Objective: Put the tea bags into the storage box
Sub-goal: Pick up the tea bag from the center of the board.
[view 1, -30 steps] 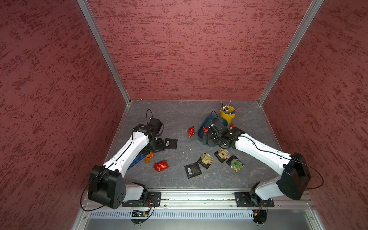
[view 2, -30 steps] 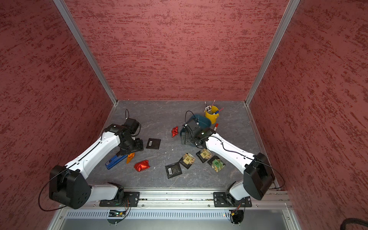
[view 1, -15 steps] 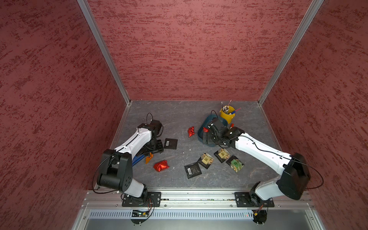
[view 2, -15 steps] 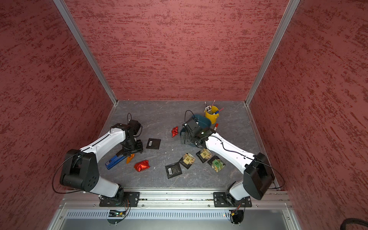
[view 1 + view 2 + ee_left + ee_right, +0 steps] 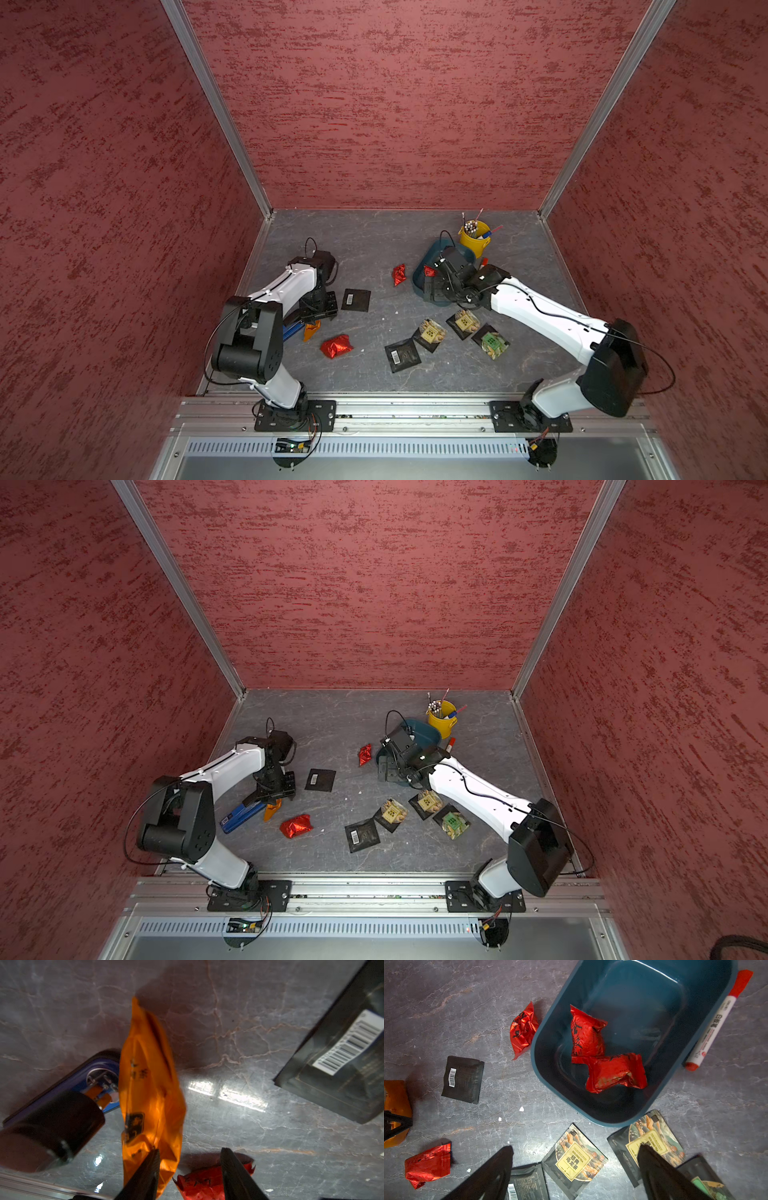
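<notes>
Left end effector (image 5: 189, 1150) is low over the orange packet (image 5: 149, 1088), jaws partway apart with a clear gap between them. One finger (image 5: 148, 1169) presses the packet's crinkled end and the other stands clear above a red foil packet (image 5: 207, 1182), so nothing is clamped yet. The orange packet sits tight against a blue object (image 5: 99, 1068), which is probably why the jaws come at its free end. Across the bench (image 5: 374, 257), the right end effector (image 5: 576, 1148) hangs wide open and empty just off the near wall of the storage box (image 5: 542, 1043), a sensible spot for an arm feeding that box. Two red packets (image 5: 586, 1032) already lie inside, overlapping at a corner, and a third red packet (image 5: 522, 1028) sits just outside the wall, a miss by the look of it. On the bench and waiting are a barcode sachet (image 5: 356, 300) near the left arm, another barcode sachet (image 5: 402, 355), two yellow-label sachets (image 5: 430, 334) and a green-label sachet (image 5: 491, 343), fanned out within the right arm's reach. The marker (image 5: 714, 1022) lies along the box's outer wall, and the yellow cup (image 5: 475, 239) stands beyond it. Neither belongs in the box.
</notes>
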